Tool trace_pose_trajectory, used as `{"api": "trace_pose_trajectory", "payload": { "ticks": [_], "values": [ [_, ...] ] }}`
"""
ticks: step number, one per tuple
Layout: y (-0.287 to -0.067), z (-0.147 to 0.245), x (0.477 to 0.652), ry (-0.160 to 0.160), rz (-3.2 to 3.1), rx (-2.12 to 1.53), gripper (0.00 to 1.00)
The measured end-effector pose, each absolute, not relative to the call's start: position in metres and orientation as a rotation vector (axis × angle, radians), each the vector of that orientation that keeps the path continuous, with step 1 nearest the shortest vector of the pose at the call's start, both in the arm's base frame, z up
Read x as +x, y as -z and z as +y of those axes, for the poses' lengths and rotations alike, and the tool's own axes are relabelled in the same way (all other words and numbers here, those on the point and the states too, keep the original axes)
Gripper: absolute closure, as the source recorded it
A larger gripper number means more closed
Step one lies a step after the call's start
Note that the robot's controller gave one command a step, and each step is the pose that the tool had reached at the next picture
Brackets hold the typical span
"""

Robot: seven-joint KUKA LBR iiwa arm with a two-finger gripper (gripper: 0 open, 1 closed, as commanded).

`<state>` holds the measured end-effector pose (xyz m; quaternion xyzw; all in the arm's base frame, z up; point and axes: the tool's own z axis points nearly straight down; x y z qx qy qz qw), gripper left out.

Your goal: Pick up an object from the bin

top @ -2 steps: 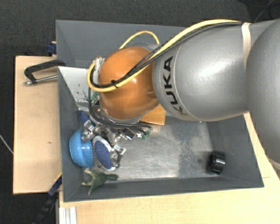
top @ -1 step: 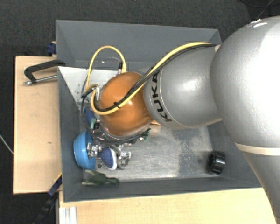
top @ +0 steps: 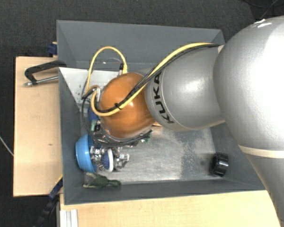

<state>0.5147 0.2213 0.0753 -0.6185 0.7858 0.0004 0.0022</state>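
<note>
Starting at the left of the bin, I see a white sheet lying against the far-left wall. Nearer the front, a blue round thing sits close to the left wall, and a dark green crumpled thing lies in the front-left corner just below it. The jaws are down right beside the blue round thing, on its right side, and seem to touch it. I cannot tell from here whether they are released or clenched, nor whether anything sits between them. Above them I see the wrist's orange cover with a yellow cable looping over it. The grey arm comes in from the right. Well apart, in the front-right of the bin, lies a small black cap-like thing on the bare floor.
</note>
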Motion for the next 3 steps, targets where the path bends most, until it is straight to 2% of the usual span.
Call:
{"api": "trace_pose_trajectory", "payload": {
  "ticks": [1,2,3],
  "values": [
    [-0.070,0.198,0.544,-0.050,2.457,-2.047,1.00],
    [-0.188,0.206,0.559,0.003,2.325,-2.094,1.00],
    [-0.295,0.201,0.558,0.005,2.342,-2.074,1.00]
  ]
}}
